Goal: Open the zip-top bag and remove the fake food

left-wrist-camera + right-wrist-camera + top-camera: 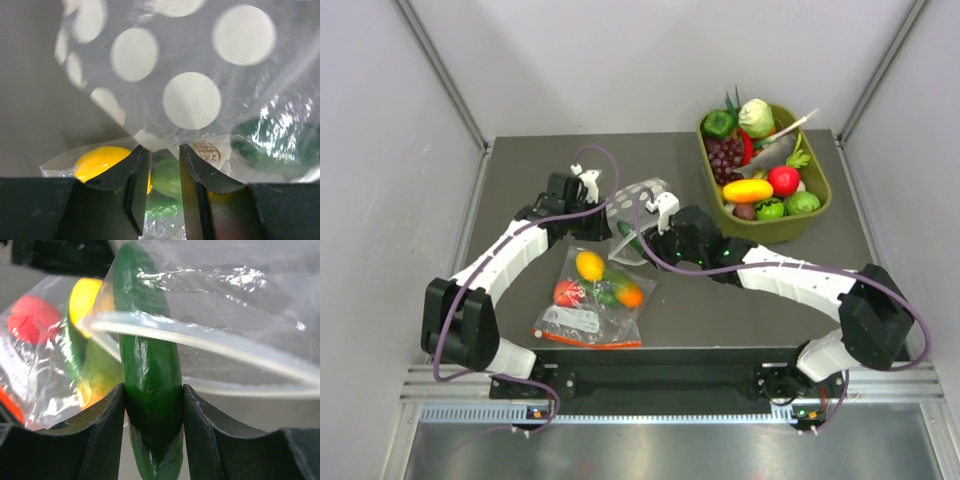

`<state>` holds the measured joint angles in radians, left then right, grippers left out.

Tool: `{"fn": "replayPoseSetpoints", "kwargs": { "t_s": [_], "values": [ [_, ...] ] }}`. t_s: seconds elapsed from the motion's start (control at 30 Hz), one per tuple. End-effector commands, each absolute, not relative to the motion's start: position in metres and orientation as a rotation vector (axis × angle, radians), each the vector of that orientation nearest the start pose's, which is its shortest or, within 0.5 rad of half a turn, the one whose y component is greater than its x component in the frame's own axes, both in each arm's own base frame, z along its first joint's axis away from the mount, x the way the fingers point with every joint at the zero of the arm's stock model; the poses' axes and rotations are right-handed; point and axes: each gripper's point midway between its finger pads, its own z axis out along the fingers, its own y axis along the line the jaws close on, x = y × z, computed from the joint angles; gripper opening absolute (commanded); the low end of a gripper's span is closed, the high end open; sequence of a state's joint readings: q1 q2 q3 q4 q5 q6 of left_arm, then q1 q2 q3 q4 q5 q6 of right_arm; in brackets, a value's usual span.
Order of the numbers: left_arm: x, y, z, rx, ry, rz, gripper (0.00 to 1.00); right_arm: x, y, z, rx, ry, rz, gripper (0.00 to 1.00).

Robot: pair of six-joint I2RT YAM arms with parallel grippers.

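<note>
The zip-top bag [642, 196], clear with white polka dots, hangs lifted between my two grippers and fills the left wrist view [190, 90]. My left gripper [604, 206] is closing on its gathered corner at the fingertips [160, 149], with a narrow gap still between them. My right gripper [644, 238] is shut on the dark green cucumber [150, 385], which sticks out of the bag's mouth. The bag's zip strip [200, 337] crosses the cucumber. In the top view the cucumber [631, 241] points toward the near right. A yellow mango-like fruit [748, 190] lies in the green bin.
A plain clear bag [592, 298] with a red-orange zip strip lies near the front, holding small yellow, red and orange fruits, just under both grippers. A green bin [817, 205] full of toy produce stands at the back right.
</note>
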<state>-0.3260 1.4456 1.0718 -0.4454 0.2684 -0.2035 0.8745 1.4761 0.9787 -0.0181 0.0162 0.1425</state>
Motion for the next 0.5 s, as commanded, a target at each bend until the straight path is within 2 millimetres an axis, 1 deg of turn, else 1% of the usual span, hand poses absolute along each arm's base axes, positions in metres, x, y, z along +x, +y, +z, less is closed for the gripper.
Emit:
{"fn": "replayPoseSetpoints", "kwargs": {
  "t_s": [0.0,0.03,0.07,0.27,0.3,0.33,0.37,0.4,0.47],
  "values": [
    [0.343,-0.173,0.142,0.263,2.387,-0.587,0.35,0.250,0.342,0.169,-0.830,1.981,0.691,0.23],
    [0.343,-0.174,0.142,0.265,2.388,-0.597,0.35,0.247,0.340,0.169,-0.848,1.982,0.691,0.23],
    [0.343,-0.175,0.141,0.264,2.390,-0.601,0.33,0.242,0.335,0.162,-0.870,2.015,0.681,0.23],
    [0.344,-0.175,0.143,0.255,2.383,-0.607,0.30,0.223,0.321,0.139,-0.941,2.117,0.649,0.23],
    [0.345,-0.175,0.144,0.252,2.380,-0.603,0.30,0.219,0.320,0.136,-0.955,2.132,0.656,0.23],
    [0.345,-0.175,0.144,0.254,2.378,-0.604,0.30,0.212,0.316,0.130,-0.979,2.168,0.644,0.23],
    [0.345,-0.175,0.145,0.253,2.375,-0.605,0.29,0.208,0.315,0.131,-0.995,2.170,0.650,0.23],
    [0.345,-0.175,0.145,0.253,2.375,-0.605,0.29,0.198,0.312,0.126,-1.036,2.200,0.657,0.23],
    [0.345,-0.175,0.145,0.254,2.375,-0.607,0.29,0.191,0.308,0.125,-1.075,2.217,0.644,0.23]
  ]
}}
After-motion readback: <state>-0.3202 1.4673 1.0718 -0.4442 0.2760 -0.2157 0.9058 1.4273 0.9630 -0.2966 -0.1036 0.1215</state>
